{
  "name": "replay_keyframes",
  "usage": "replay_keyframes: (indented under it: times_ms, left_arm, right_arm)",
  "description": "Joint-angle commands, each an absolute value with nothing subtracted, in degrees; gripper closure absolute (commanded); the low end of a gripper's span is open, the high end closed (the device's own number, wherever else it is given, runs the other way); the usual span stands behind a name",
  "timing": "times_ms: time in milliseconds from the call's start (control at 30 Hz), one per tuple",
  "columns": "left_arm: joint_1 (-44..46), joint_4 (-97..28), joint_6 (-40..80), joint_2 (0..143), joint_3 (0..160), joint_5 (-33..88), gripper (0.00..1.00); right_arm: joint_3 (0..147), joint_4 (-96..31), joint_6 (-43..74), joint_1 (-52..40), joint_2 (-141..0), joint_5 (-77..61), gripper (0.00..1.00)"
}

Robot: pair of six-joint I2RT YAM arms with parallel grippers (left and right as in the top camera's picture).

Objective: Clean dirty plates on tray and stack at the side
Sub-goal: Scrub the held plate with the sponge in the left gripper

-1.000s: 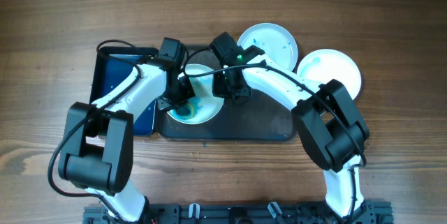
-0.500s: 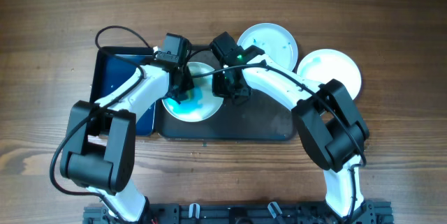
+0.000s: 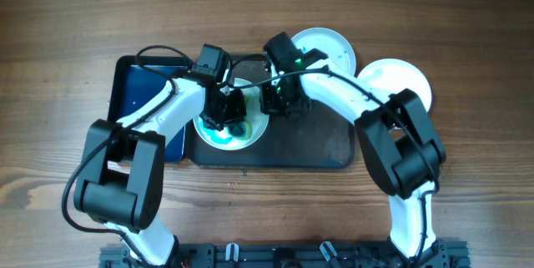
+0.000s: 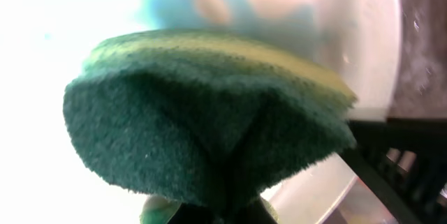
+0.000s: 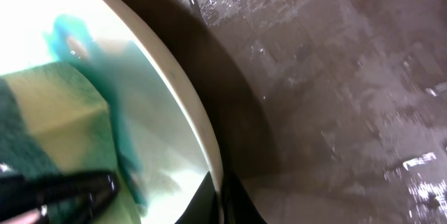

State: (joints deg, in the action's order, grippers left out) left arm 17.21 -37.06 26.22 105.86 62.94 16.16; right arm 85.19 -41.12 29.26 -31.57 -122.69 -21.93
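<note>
The left fingers (image 3: 224, 119), clamped on the sponge (image 4: 209, 126), are sliding from the plate's (image 3: 253, 128) left side to its middle, working the blue smear (image 3: 219, 138). The right fingers (image 3: 275, 106) are still pinching the rim, steadying the plate on the tray's (image 3: 317, 147) left end.

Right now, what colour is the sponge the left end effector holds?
The sponge is dark green over a yellow layer; left wrist view shows it best.

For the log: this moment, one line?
left end effector: sponge on plate | right end effector: at plate rim
</note>
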Motion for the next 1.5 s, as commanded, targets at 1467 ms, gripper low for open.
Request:
replay_keyframes:
  times_ms: [1467]
  left_arm:
    - [20.3, -30.2, 35.5, 106.6, 62.5, -15.2, 0.96]
  right_arm:
    - [84.8, -40.8, 25.6, -30.4, -125.7, -24.8, 0.96]
